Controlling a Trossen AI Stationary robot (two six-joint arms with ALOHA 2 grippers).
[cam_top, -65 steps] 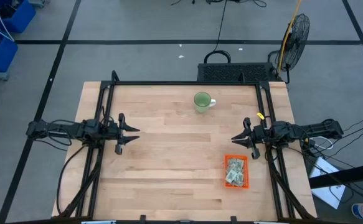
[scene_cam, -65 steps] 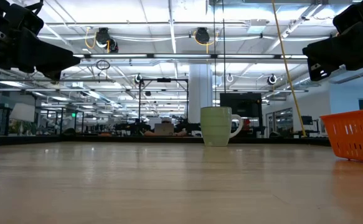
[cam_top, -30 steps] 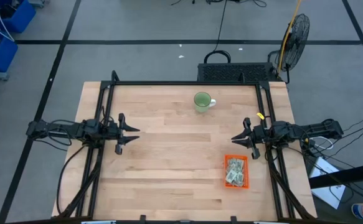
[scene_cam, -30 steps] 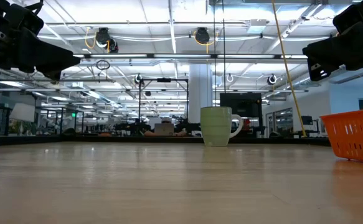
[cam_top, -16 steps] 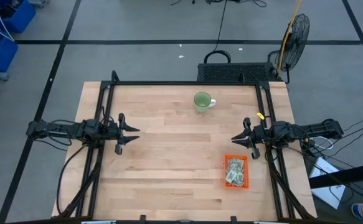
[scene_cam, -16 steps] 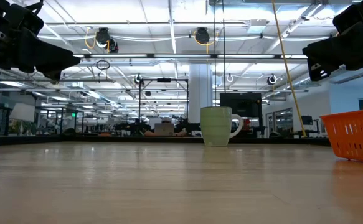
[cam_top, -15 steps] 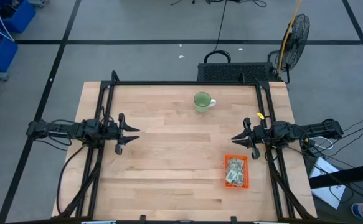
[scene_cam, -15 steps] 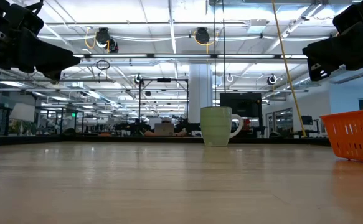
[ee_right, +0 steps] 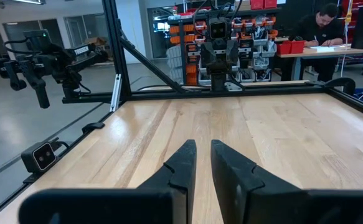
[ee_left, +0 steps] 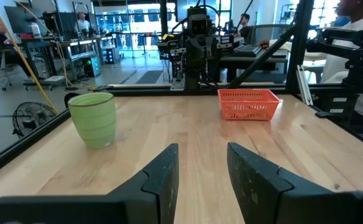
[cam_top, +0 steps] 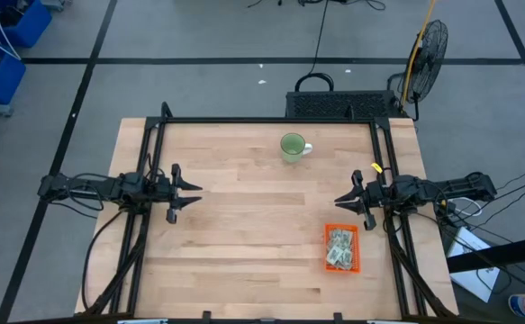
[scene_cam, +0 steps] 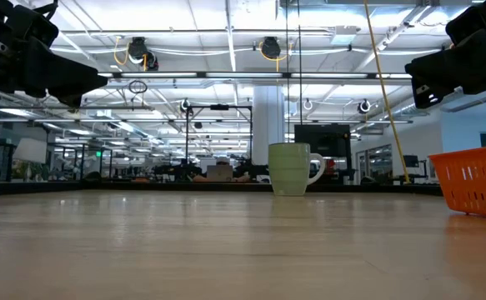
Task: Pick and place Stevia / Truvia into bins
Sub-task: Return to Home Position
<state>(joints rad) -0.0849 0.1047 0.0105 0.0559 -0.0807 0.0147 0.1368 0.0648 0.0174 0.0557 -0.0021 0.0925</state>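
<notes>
Presently, you will find both arms raised clear of the table (cam_top: 244,225), one at each side, their fingertips pointing at each other across the wood. Your left gripper (ee_left: 203,149) stands released, a plain gap between its two fingers and nothing in them. Your right gripper (ee_right: 203,144) has its fingers drawn almost together, only a sliver between them, and they grip nothing. The orange tray (cam_top: 326,247) lies on the table near the right gripper, off to one side of its fingertips and not touching them; from the left jaws it is well apart, on the far side of the table. The sachets (cam_top: 339,247) lie in a loose heap inside that tray; how many cannot be told. A green mug (cam_top: 291,146) stands upright between the two grippers but off their line, on the opposite side of it from the tray, well apart from both jaws and from the tray. Beyond the table, a person (ee_right: 321,25) sits at a desk.
</notes>
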